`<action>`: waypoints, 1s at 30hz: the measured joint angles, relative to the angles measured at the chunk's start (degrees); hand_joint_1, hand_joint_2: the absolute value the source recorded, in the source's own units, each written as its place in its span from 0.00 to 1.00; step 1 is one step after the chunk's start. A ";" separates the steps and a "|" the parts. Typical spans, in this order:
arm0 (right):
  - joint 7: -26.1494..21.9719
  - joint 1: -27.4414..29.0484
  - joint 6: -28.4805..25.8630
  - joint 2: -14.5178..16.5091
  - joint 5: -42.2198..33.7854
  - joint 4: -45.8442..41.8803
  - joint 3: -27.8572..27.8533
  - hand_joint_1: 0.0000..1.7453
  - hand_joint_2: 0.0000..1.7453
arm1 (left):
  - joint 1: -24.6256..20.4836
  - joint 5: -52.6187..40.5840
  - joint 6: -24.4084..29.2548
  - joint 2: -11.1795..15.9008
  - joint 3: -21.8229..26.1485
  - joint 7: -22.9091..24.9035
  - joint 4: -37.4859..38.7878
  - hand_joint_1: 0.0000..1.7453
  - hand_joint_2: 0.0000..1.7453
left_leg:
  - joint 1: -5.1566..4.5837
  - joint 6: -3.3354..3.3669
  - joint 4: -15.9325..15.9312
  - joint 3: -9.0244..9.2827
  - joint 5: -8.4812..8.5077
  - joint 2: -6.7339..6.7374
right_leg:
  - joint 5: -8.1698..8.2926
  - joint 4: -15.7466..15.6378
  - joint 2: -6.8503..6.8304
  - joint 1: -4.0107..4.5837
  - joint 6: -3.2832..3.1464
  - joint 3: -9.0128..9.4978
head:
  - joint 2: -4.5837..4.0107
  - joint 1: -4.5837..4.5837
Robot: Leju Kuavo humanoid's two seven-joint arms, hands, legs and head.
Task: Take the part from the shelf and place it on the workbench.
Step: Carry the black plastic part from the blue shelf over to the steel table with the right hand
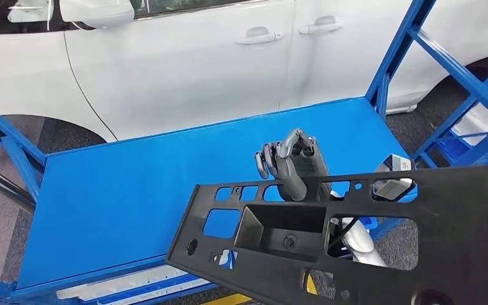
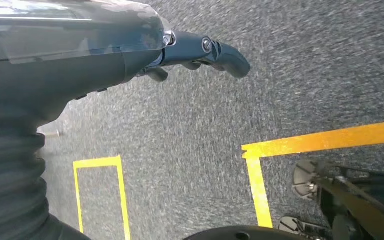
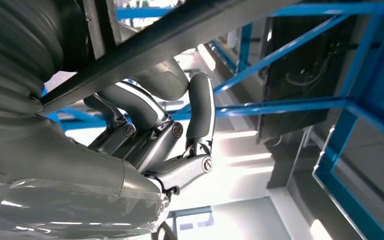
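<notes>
Surface (image 1: 133, 190) is bare blue past the right hand (image 1: 290, 166), which grips the part (image 1: 356, 254); white car (image 1: 197, 63) behind. Left hand (image 2: 200, 52) curled over grey floor (image 2: 190, 140).

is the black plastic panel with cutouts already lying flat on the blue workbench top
No, the black plastic panel is held up by the right hand reaching through a cutout, tilted above the front of the blue workbench top.

Matte black part (image 1: 356, 241) just before the dark grey fingers (image 1: 273, 155); beyond them a bright blue tabletop (image 1: 133, 190) and a white car (image 1: 184, 57). Speckled grey floor (image 2: 190, 125) with yellow lines (image 2: 325, 140) under the left hand's (image 2: 200, 50) black fingers.
</notes>
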 joint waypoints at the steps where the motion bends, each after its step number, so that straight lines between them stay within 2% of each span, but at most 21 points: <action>1: 0.03 0.07 -0.05 0.05 0.01 0.05 0.02 1.00 1.00 | -0.03 0.04 -0.07 0.04 0.00 0.06 0.01 0.00 1.00 | 0.10 -0.27 3.88 -1.69 -2.06 0.83 | 0.04 0.04 -0.48 0.05 -0.12 -0.04 | 0.00 -0.01; 2: 0.08 0.11 -0.13 0.08 0.03 0.12 0.04 1.00 1.00 | -0.11 0.07 -0.10 0.08 0.00 0.09 0.01 0.00 1.00 | 0.22 -0.53 7.63 -3.30 -3.76 1.26 | 0.06 0.12 -1.02 0.09 -0.16 -0.12 | 0.00 -0.01; 3: 0.17 0.15 -0.18 0.09 0.04 0.20 0.07 1.00 1.00 | -0.18 0.09 -0.13 0.10 0.00 0.13 0.01 0.00 1.00 | 0.31 -0.73 9.79 -4.09 -4.44 1.39 | 0.09 0.23 -1.48 0.11 -0.16 -0.22 | 0.00 -0.01; 4: 0.25 0.16 -0.23 0.09 0.05 0.26 0.09 1.00 1.00 | -0.20 0.10 -0.16 0.13 0.00 0.19 0.01 0.00 1.00 | 0.41 -0.89 9.88 -3.84 -4.10 1.44 | 0.09 0.35 -1.82 0.11 -0.15 -0.34 | 0.00 -0.01; 6: 0.37 0.13 -0.39 0.10 0.05 0.28 0.13 1.00 1.00 | 0.03 0.09 -0.22 0.19 0.00 0.46 0.01 0.00 1.00 | 0.63 -0.99 3.94 -0.13 -1.21 1.64 | 0.03 0.71 -2.19 0.10 0.00 -0.55 | 0.00 -0.01; 8: 0.42 0.11 -0.58 0.12 0.05 0.26 0.15 1.00 1.00 | 0.38 0.08 -0.25 0.23 0.00 0.75 0.01 0.00 1.00 | 0.64 -0.53 -2.85 3.83 0.94 1.98 | -0.16 1.30 -2.27 0.35 0.45 -0.92 | 0.00 0.01; 9: 0.45 0.10 -0.65 0.15 0.06 0.25 0.17 1.00 1.00 | 0.48 0.08 -0.26 0.24 0.00 0.83 0.01 0.00 1.00 | 0.59 -0.17 -4.39 4.64 1.30 2.07 | -0.18 1.54 -2.26 0.47 0.75 -1.12 | 0.00 0.01; 12: 0.49 0.07 -0.72 0.22 0.08 0.26 0.27 1.00 1.00 | 0.48 0.07 -0.31 0.24 0.00 0.84 0.01 0.00 1.00 | 0.48 1.09 -4.93 4.29 1.94 1.98 | -0.03 1.86 -2.18 0.42 1.77 -1.65 | 0.00 0.03; 13: 0.48 0.03 -0.72 0.23 0.07 0.26 0.28 1.00 1.00 | 0.46 0.05 -0.32 0.22 0.00 0.82 0.01 0.00 1.00 | 0.54 1.53 -5.16 4.08 2.30 2.07 | -0.77 2.53 -2.09 0.34 2.10 -1.99 | 0.00 0.03; 14: 0.48 -0.03 -0.74 0.23 0.05 0.27 0.28 1.00 1.00 | 0.44 0.03 -0.35 0.21 0.00 0.80 0.01 0.00 1.00 | 0.64 1.96 -5.39 3.82 2.69 2.18 | -2.29 4.11 -1.99 0.25 2.37 -2.60 | 0.00 0.04; 17: 0.48 -0.11 -0.85 0.22 -0.02 0.29 0.27 1.00 1.00 | 0.35 -0.05 -0.39 0.19 0.00 0.74 0.01 0.00 1.00 | 0.64 2.50 -5.55 2.41 3.80 2.32 | -9.12 13.59 -1.87 0.03 2.92 -5.79 | 0.00 0.03; 18: 0.48 -0.09 -0.87 0.21 -0.03 0.32 0.27 1.00 1.00 | 0.31 -0.06 -0.40 0.20 0.00 0.71 0.01 0.00 1.00 | 0.62 2.47 -5.54 1.81 4.22 2.31 | -10.27 15.95 -1.87 0.00 3.01 -6.26 | 0.00 0.03; 19: 0.48 -0.08 -0.87 0.21 -0.03 0.33 0.28 1.00 1.00 | 0.27 -0.06 -0.41 0.20 0.00 0.67 0.01 0.00 1.00 | 0.62 2.41 -5.52 1.20 4.68 2.29 | -10.31 16.54 -1.87 -0.02 3.04 -5.84 | 0.00 0.03; 20: 0.48 -0.10 -0.87 0.21 -0.03 0.35 0.28 1.00 1.00 | 0.21 -0.06 -0.42 0.20 0.00 0.63 0.01 0.00 1.00 | 0.62 2.30 -5.51 0.60 5.17 2.25 | -9.25 14.89 -1.86 -0.03 2.98 -4.27 | 0.00 0.03; 23: 0.48 -0.33 -0.87 0.22 -0.03 0.34 0.29 1.00 1.00 | 0.05 -0.08 -0.43 0.20 0.00 0.59 0.01 0.00 1.00 | 0.57 1.63 -5.54 -0.76 6.74 2.01 | -5.72 3.65 -1.55 0.15 2.36 3.32 | 0.00 0.02; 24: 0.47 -0.42 -0.87 0.21 -0.03 0.33 0.28 1.00 1.00 | 0.01 -0.08 -0.43 0.20 0.00 0.59 0.01 0.00 1.00 | 0.56 1.28 -5.63 -0.89 7.25 1.94 | -5.37 1.29 -1.36 0.30 2.02 4.68 | 0.00 0.03; 25: 0.46 -0.49 -0.87 0.21 -0.03 0.33 0.28 1.00 1.00 | 0.00 -0.09 -0.43 0.21 0.00 0.59 0.01 0.00 1.00 | 0.59 0.90 -5.80 -0.92 7.78 1.89 | -5.32 0.26 -1.18 0.49 1.66 5.10 | 0.00 0.03; 27: 0.45 -0.57 -0.86 0.21 -0.03 0.34 0.29 1.00 1.00 | 0.03 -0.09 -0.43 0.25 0.00 0.59 0.01 0.00 1.00 | 0.66 0.12 -6.31 -0.94 8.69 1.79 | -4.31 0.12 -1.21 0.57 0.84 4.51 | 0.00 0.04; 28: 0.46 -0.62 -0.86 0.23 -0.03 0.35 0.31 1.00 1.00 | 0.03 -0.08 -0.42 0.27 0.00 0.58 0.01 0.00 1.00 | 0.69 -0.19 -6.12 -1.23 8.24 1.83 | -3.68 0.03 -1.36 0.49 0.40 4.06 | 0.00 0.04; 29: 0.47 -0.65 -0.87 0.24 -0.03 0.36 0.32 1.00 1.00 | 0.02 -0.08 -0.42 0.30 0.00 0.56 0.01 0.00 1.00 | 0.69 -0.42 -4.99 -1.77 6.65 1.88 | -2.96 -0.14 -1.55 0.38 -0.04 3.51 | 0.00 0.04; 30: 0.48 -0.64 -0.90 0.25 -0.03 0.37 0.33 1.00 1.00 | -0.02 -0.09 -0.42 0.32 0.00 0.52 0.01 0.00 1.00 | 0.71 -0.58 -2.57 -2.59 3.97 1.98 | -2.22 -0.26 -1.76 0.30 -0.40 2.86 | 0.00 0.04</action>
